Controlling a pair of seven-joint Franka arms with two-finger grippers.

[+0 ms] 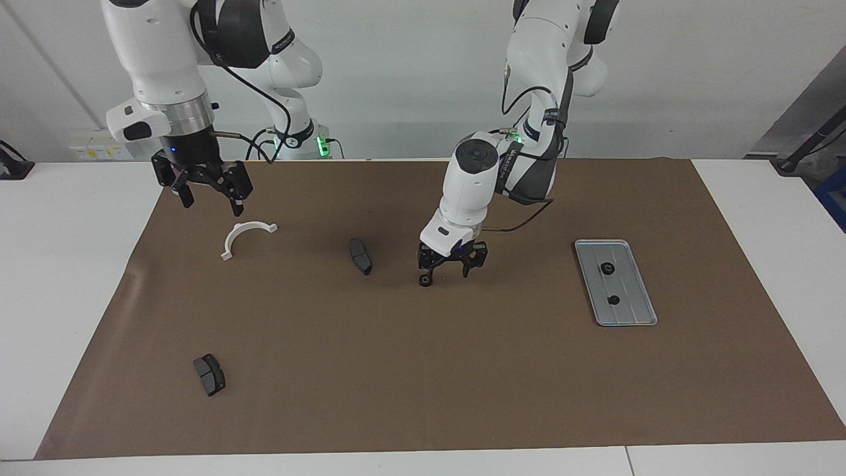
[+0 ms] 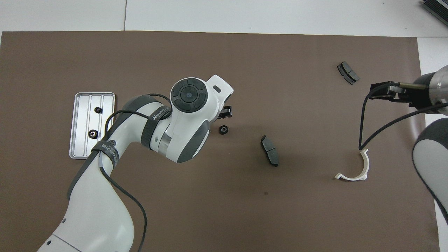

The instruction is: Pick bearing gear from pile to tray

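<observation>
One small black bearing gear (image 1: 425, 280) (image 2: 223, 130) lies alone on the brown mat, near its middle. My left gripper (image 1: 448, 270) (image 2: 226, 112) hangs low and open just beside it, one fingertip almost directly above the gear. The silver tray (image 1: 631, 291) (image 2: 82, 122) sits toward the left arm's end of the table and holds two black gears (image 1: 607, 268) (image 1: 613, 299). My right gripper (image 1: 210, 198) (image 2: 384, 91) is open and raised, empty, over the mat's edge at the right arm's end.
A white curved bracket (image 1: 246, 237) (image 2: 355, 168) lies below the right gripper. One dark brake-pad piece (image 1: 360, 256) (image 2: 270, 150) rests beside the loose gear, toward the right arm's end. Another pad (image 1: 209, 374) (image 2: 347, 72) lies farther from the robots.
</observation>
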